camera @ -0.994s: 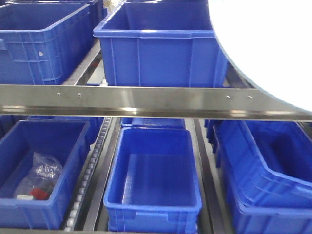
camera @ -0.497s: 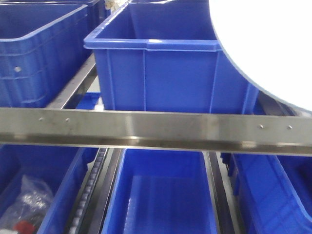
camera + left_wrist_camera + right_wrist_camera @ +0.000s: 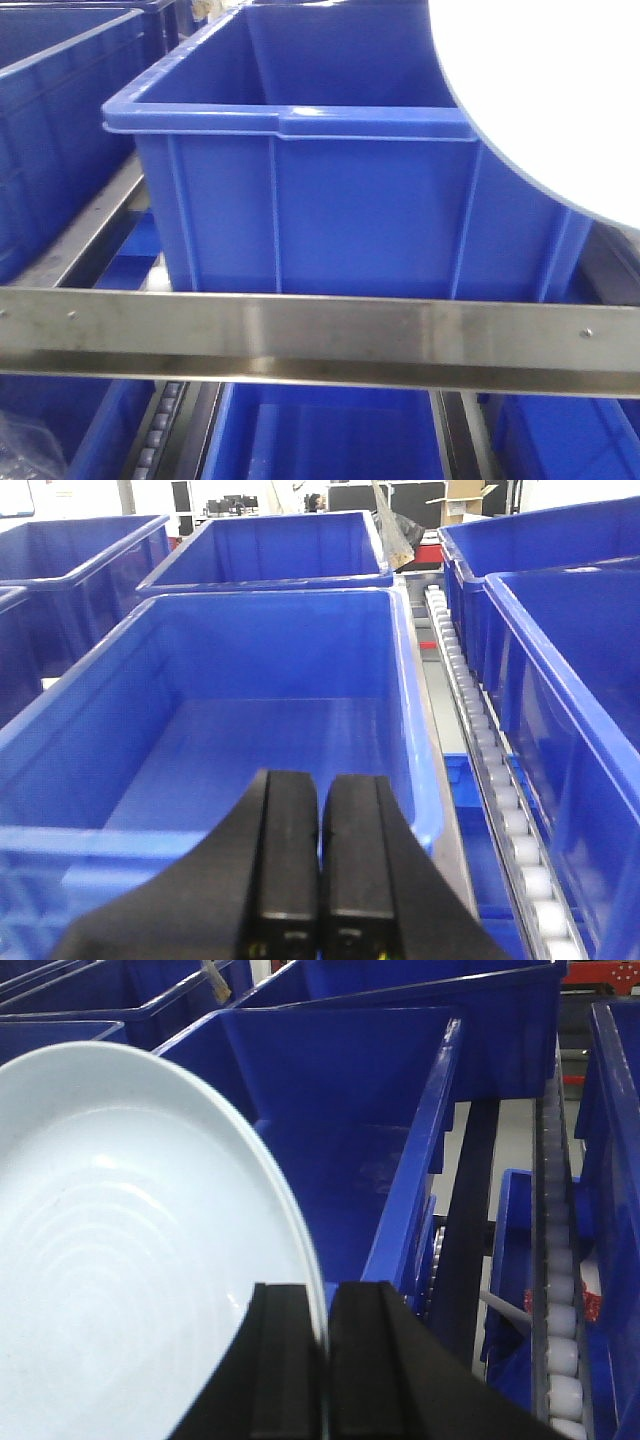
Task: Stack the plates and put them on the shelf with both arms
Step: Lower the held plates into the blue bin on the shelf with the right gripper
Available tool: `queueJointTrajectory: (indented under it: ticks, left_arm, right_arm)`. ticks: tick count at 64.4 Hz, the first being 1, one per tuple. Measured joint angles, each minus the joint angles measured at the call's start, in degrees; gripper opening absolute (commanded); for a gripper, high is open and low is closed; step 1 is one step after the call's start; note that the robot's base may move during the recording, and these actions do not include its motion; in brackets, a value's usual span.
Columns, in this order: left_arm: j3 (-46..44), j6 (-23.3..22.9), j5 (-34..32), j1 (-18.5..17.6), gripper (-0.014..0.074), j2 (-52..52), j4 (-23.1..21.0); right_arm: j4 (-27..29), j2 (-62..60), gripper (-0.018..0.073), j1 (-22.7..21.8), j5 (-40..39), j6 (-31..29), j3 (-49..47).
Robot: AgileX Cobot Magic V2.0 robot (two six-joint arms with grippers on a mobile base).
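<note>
A pale blue-white plate (image 3: pixel 540 90) fills the upper right of the front view, held up over the rack. In the right wrist view the plate (image 3: pixel 120 1240) fills the left side, and my right gripper (image 3: pixel 325 1290) is shut on its rim. I cannot tell whether a second plate lies under it. The shelf's brushed steel front rail (image 3: pixel 320 340) with small screws crosses the front view low down. My left gripper (image 3: pixel 320 780) is shut and empty, hovering over an open blue crate (image 3: pixel 280 730).
A large blue crate (image 3: pixel 320 210) stands on the shelf level just behind the rail, below the plate. More blue crates (image 3: pixel 340 1090) fill the rack on all sides. Roller tracks (image 3: pixel 500 780) run between the crates and also show in the right wrist view (image 3: pixel 560 1340).
The front view has closed in on the rack: the rail has dropped lower in the frame and the blue crate looms larger. The plate stays at the upper right.
</note>
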Motion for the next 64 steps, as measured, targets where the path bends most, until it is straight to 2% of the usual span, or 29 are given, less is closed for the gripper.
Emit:
queueJointTrajectory:
  ticks: [64]
  left_arm:
    - [0.0, 0.0, 0.0, 0.0, 0.0082, 0.0, 0.0]
  right_arm:
    - [0.0, 0.1, 0.0052, 0.0, -1.7, 0.0, 0.0]
